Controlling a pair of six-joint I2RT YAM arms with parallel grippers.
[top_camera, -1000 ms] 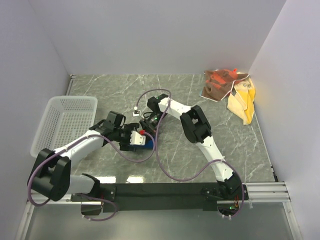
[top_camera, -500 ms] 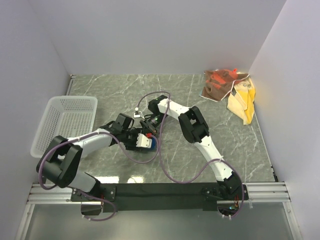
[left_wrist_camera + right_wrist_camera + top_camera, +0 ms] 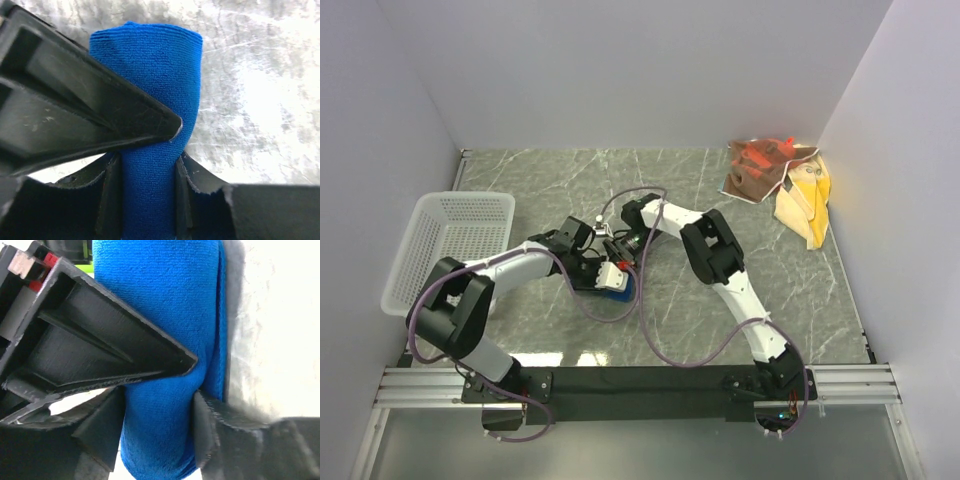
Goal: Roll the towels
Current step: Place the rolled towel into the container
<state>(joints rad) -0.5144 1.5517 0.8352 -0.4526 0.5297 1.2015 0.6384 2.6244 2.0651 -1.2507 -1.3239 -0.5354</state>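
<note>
The royal blue towel [image 3: 617, 289] lies rolled on the marble table [image 3: 550, 180] between both grippers. My left gripper [image 3: 605, 277] is shut on the roll; in the left wrist view the blue towel [image 3: 150, 75] runs between its jaws. My right gripper [image 3: 620, 258] is opening around the same roll from the far side; the blue towel [image 3: 165, 305] fills the right wrist view. The brown-and-orange patterned towel [image 3: 757, 168] and the yellow towel [image 3: 806, 203] lie crumpled at the far right corner.
A white plastic mesh basket [image 3: 448, 245] stands at the left side of the table. Grey walls enclose the table on three sides. Purple cables loop from both arms over the table's middle.
My left arm has come down slightly, and its gripper has closed on the blue roll. My right gripper has barely moved, staying on the roll.
</note>
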